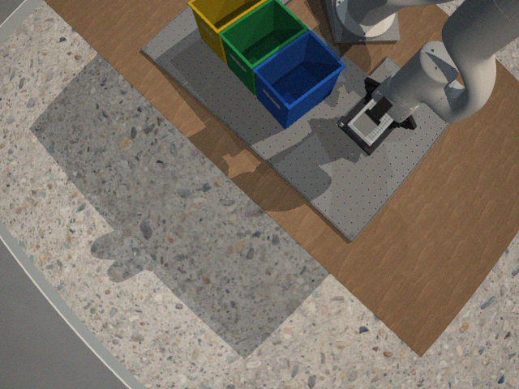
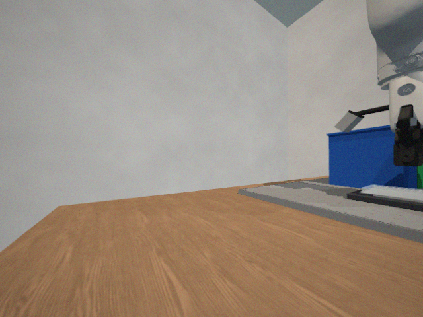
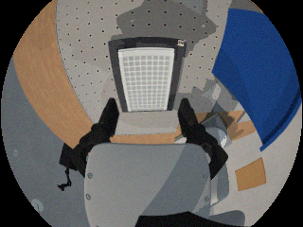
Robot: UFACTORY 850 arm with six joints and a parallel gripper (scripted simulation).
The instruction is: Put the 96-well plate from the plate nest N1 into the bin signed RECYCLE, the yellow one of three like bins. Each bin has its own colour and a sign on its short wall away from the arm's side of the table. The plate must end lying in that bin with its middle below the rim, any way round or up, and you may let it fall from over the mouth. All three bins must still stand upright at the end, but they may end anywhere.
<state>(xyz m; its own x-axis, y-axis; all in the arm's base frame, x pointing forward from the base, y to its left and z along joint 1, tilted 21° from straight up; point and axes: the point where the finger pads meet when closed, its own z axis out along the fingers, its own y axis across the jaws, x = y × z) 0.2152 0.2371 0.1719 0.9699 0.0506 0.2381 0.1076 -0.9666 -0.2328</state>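
Observation:
The white 96-well plate lies in its black nest [image 1: 358, 138] on the grey perforated board, right of the blue bin. It also shows in the wrist view [image 3: 147, 79] and, low at the right edge, in the exterior view [image 2: 396, 191]. My gripper [image 3: 148, 105] is open and empty. It hangs above the plate's near end with a finger on each side, clear of the plate; in the exterior view the gripper [image 2: 407, 150] is well above it. The yellow bin [image 1: 217, 16] stands at the far end of the bin row, partly cut off at the top edge.
The green bin [image 1: 262, 40] and the blue bin [image 1: 298, 77] stand side by side between the yellow bin and the nest. The blue bin [image 3: 259, 70] is close on the left of the gripper. The arm's base [image 1: 362, 20] sits behind the bins.

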